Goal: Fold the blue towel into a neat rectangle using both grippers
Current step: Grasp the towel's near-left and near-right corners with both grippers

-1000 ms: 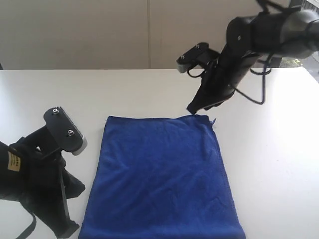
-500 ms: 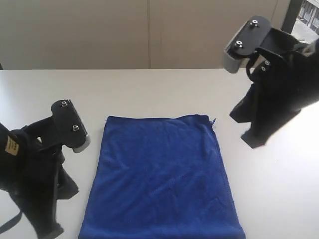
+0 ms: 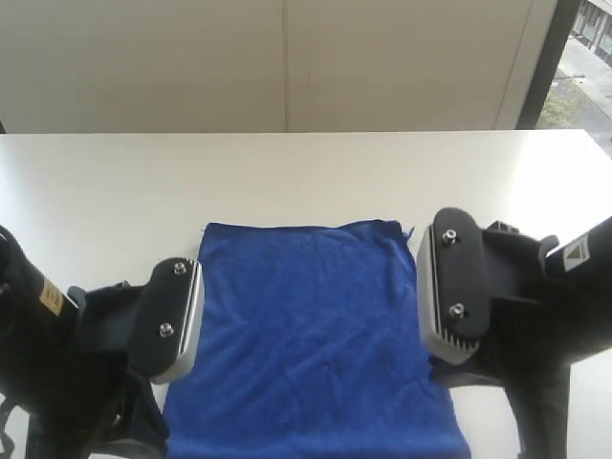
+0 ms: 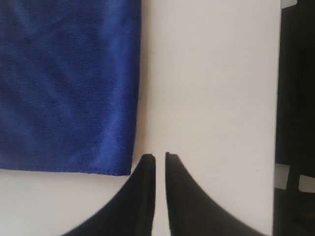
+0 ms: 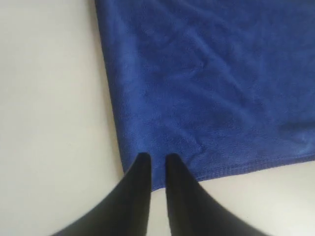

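The blue towel (image 3: 306,325) lies flat on the white table (image 3: 287,182), a small tag at its far right corner. My left arm (image 3: 143,354) hangs over the towel's near left side, my right arm (image 3: 488,316) over its near right side; their fingertips are hidden in the exterior view. In the left wrist view the left gripper (image 4: 156,157) is open by a narrow gap over bare table, just beside a corner of the towel (image 4: 69,83). In the right wrist view the right gripper (image 5: 154,157) is open by a narrow gap, its tips above a corner of the towel (image 5: 206,83), holding nothing.
A pale wall (image 3: 287,57) rises behind the table, and a window strip (image 3: 583,57) shows at the far right. A dark edge (image 4: 295,123) runs along one side of the left wrist view. White tabletop surrounds the towel on all sides.
The right arm swung from the towel's far right corner down to its near right side. The left arm moved in toward the near left corner. Both pairs of jaws parted slightly.
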You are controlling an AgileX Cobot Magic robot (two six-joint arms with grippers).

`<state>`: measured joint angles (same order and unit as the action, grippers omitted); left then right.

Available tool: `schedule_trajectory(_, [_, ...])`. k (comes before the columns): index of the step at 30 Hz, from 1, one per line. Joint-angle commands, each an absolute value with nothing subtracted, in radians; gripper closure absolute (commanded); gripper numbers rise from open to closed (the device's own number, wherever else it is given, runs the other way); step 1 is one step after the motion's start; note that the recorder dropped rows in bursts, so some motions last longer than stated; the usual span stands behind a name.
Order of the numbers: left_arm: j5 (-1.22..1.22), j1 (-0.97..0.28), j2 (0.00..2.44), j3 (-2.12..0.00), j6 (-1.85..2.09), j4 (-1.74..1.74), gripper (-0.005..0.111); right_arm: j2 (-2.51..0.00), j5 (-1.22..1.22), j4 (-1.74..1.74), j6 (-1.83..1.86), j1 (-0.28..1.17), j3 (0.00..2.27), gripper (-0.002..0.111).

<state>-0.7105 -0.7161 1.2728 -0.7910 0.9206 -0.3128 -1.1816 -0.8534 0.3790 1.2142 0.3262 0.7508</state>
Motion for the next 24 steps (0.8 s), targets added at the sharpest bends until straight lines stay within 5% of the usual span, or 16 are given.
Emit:
schedule_trajectory(1, [-0.652, -0.722, 1.332, -0.747, 1.033, -0.326, 0.062, -1.218, -0.738, 0.315, 1.238, 0.338, 0.68, 0.072])
schedule_trajectory(5, [-0.542, -0.722, 1.376, -0.718, 1.114, -0.314, 0.049, -1.254, -0.645, 0.271, 1.24, 0.341, 0.64, 0.055])
schedule_trajectory(24, [-0.386, -0.722, 1.519, -0.671, 1.124, -0.207, 0.049, -1.496, -0.488, 0.21, 1.306, 0.341, 0.604, 0.054])
